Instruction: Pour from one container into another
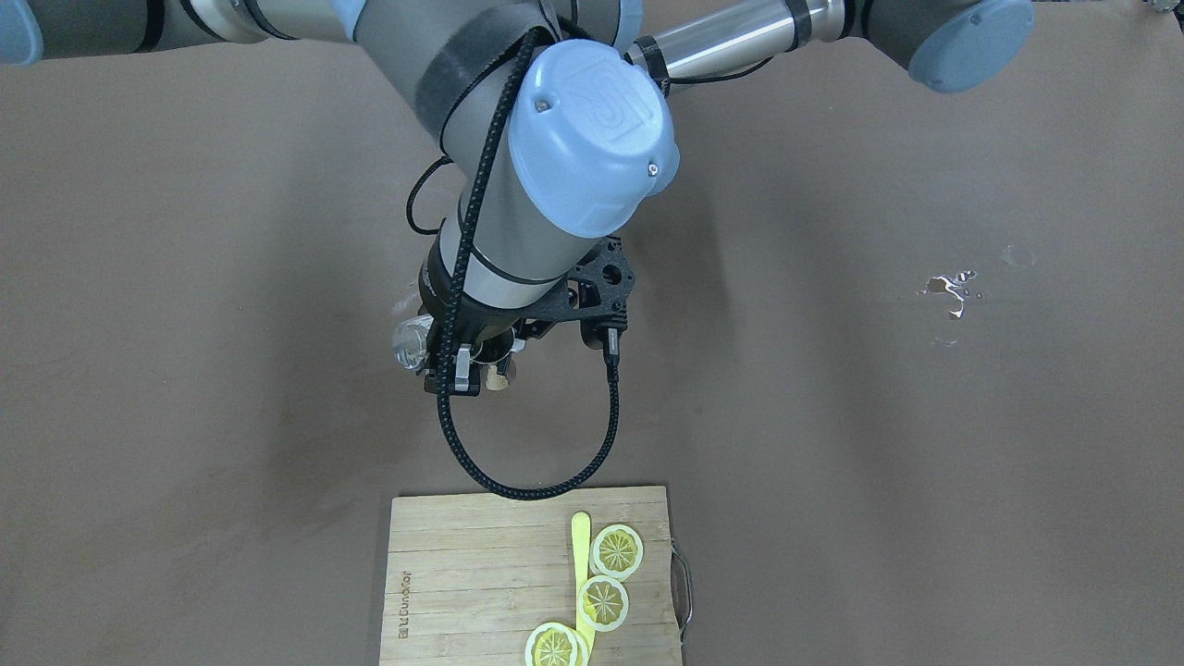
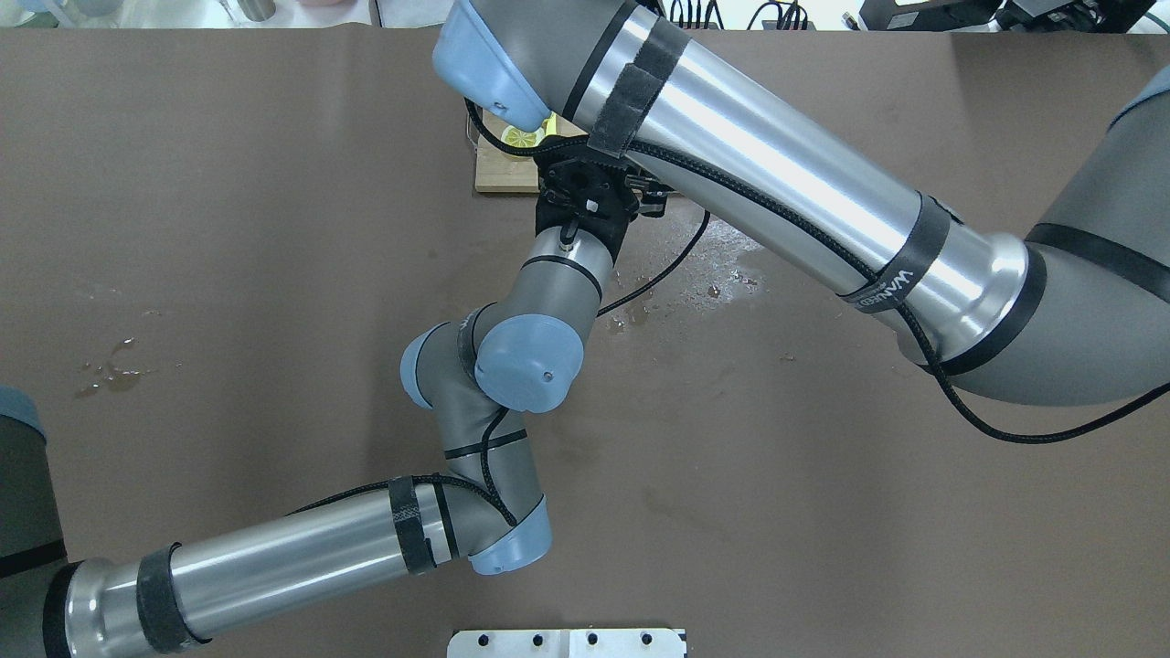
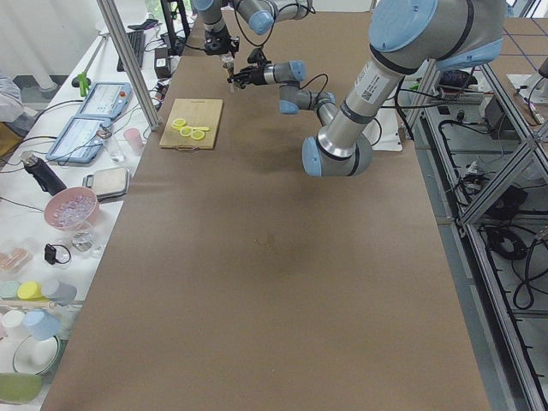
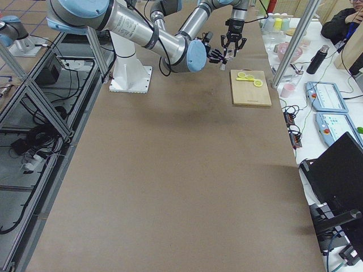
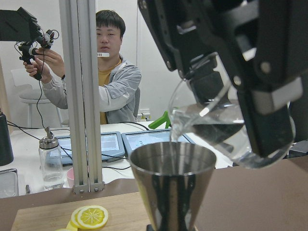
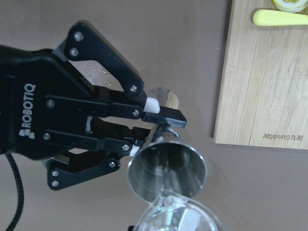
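In the left wrist view the silver jigger [image 5: 171, 185] stands upright close ahead. The clear glass cup [image 5: 226, 127] is tipped over it with its lip above the rim, and a thin stream of water runs down into the jigger. My right gripper [image 5: 233, 96] is shut on the cup from above. The right wrist view looks down into the jigger [image 6: 166, 171], with the cup [image 6: 175, 216] at the bottom edge. My left gripper [image 6: 151, 131] is shut on the jigger's narrow waist. From the front the cup [image 1: 412, 340] and part of the jigger show beside the right wrist.
A bamboo cutting board [image 1: 462, 573] with lemon slices [image 1: 615, 550] and a yellow stick [image 1: 581, 555] lies just beyond the grippers. Water is spilled on the table [image 1: 953, 291] [image 2: 722, 283]. A person [image 5: 113, 82] sits behind a metal post [image 5: 82, 96].
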Tool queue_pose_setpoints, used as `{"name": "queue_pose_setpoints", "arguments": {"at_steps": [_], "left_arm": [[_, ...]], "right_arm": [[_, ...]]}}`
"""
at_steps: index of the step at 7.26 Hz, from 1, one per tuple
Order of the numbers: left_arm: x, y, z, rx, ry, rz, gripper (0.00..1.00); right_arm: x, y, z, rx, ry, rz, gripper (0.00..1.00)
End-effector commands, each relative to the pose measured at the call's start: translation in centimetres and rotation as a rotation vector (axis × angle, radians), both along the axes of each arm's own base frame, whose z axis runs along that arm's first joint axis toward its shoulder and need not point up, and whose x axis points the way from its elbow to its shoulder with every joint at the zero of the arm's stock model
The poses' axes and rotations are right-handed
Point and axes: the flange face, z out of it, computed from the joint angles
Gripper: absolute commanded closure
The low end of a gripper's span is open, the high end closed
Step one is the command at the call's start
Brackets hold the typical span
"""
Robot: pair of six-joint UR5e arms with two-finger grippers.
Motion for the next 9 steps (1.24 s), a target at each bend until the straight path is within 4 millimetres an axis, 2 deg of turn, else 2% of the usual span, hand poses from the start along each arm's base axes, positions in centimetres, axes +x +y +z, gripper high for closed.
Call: {"name": "queue_pose_setpoints", "arguments": {"at_steps": [1,3,6,8,9], "left_arm": [[0.0,0.0,0.0,0.000,0.001,-0.001,1.00],[0.1,0.0,0.1,-0.001,-0.005,0.001,1.00],[-0.1,0.0,-0.1,0.001,-0.001,-0.001,1.00],[-0.3,-0.1,0.3,0.002,-0.001,-0.008,1.00],[-1.2,-1.0,1.0,0.001,-0.004,-0.025,1.00]], "right_arm": [[0.0,0.0,-0.1,0.011,0.006,-0.022,1.00],[1.5,-0.8,-0.3,0.019,-0.028,-0.036,1.00],[4.0,-1.8,-0.1,0.015,-0.170,-0.026,1.00],[7.5,-2.3,1.1,0.038,-0.271,0.000,1.00],[10.6,-2.5,2.5,0.043,-0.313,0.027,1.00]]}}
